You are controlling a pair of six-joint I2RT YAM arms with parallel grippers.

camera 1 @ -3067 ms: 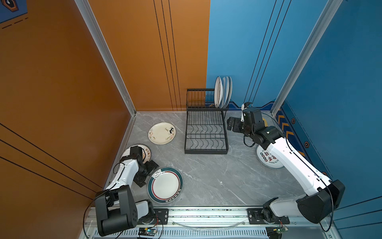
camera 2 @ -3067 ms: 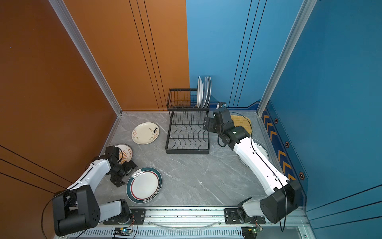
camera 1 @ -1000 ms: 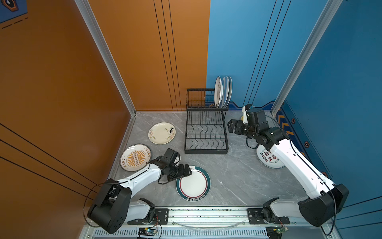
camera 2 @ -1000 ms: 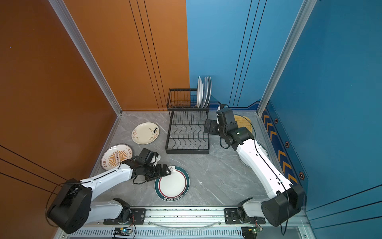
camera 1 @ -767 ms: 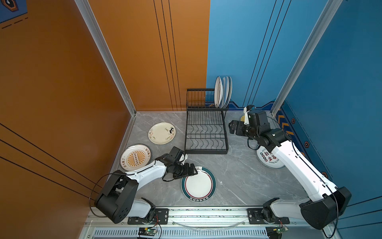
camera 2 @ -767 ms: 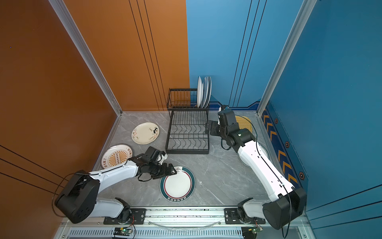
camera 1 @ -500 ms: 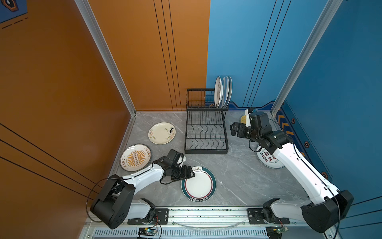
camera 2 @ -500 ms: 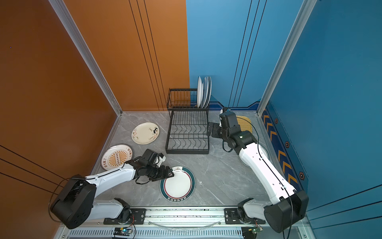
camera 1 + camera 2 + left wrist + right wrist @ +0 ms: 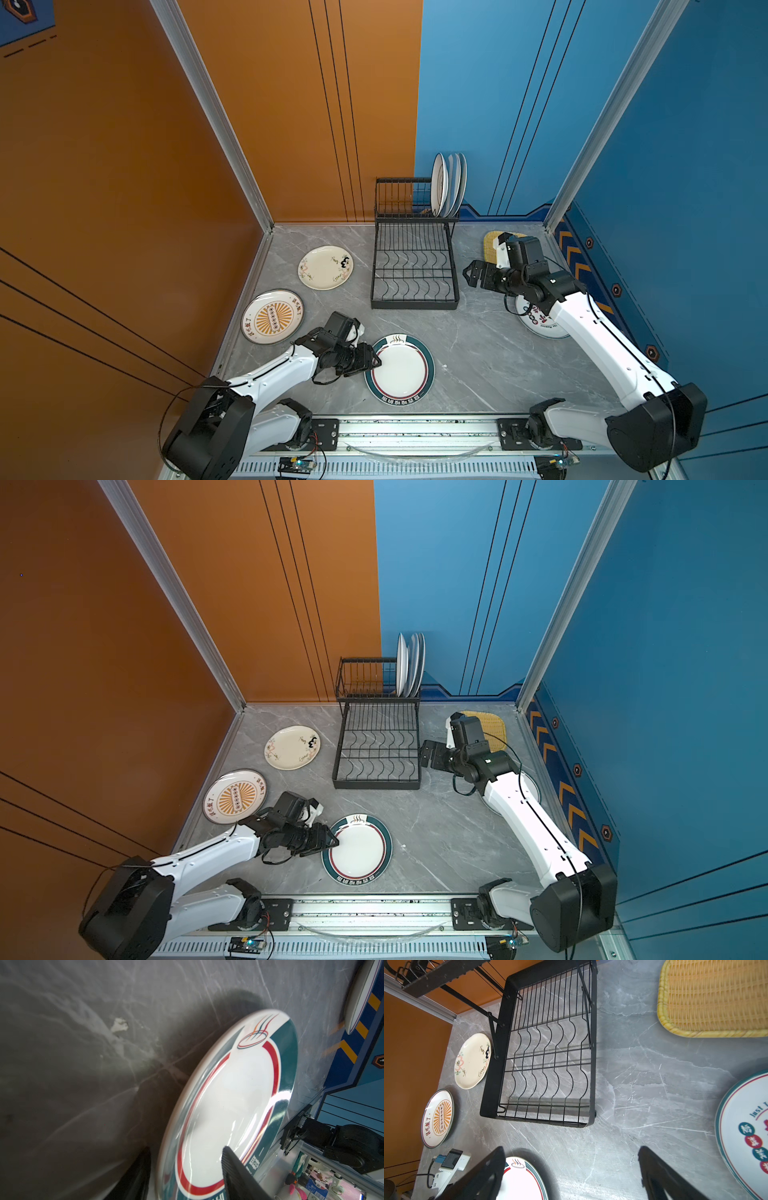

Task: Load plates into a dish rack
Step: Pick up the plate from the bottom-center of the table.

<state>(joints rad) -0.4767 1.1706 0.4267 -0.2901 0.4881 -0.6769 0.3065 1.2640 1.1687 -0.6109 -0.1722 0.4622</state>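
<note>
**A:** What is hard to make out?

**B:** Mainly the left tool (image 9: 186, 1148). In the left wrist view one finger lies over the face of the teal-rimmed plate (image 9: 401, 370) and the other sits outside its rim. The rim is between them, but I cannot tell whether they are pressing on it. That view also cuts off the plate's near edge, and the lettering on its band is blurred.

**A:** And on the other side?

**B:** The right arm (image 9: 602, 332) covers much of a white plate with printed characters (image 9: 747, 1136), and the right wrist view crops it as well. In a top view the yellow woven tray (image 9: 490, 723) is partly behind the arm's wrist. The right tool (image 9: 572, 1148) is spread wide with nothing between its fingers, just beside the rack's right side.

**A:** What is in the dish rack (image 9: 415, 266)?

**B:** The upright plates (image 9: 446, 185) stand on edge at the right end of the raised rear tier. They are seen edge-on, so I can't count them. The worktop (image 9: 478, 353) shows through the lower tier's wavy wires.

**A:** And the surface and the room?

**B:** The worktop is grey and marbled. The cream flowered plate (image 9: 325, 267) lies flat just left of the rack, and the sunburst plate (image 9: 272, 316) is nearer the orange wall (image 9: 291, 104). The teal-rimmed plate sits near the front rail (image 9: 415, 432), apart from the rack. The blue wall (image 9: 498, 104) closes the back right.
</note>
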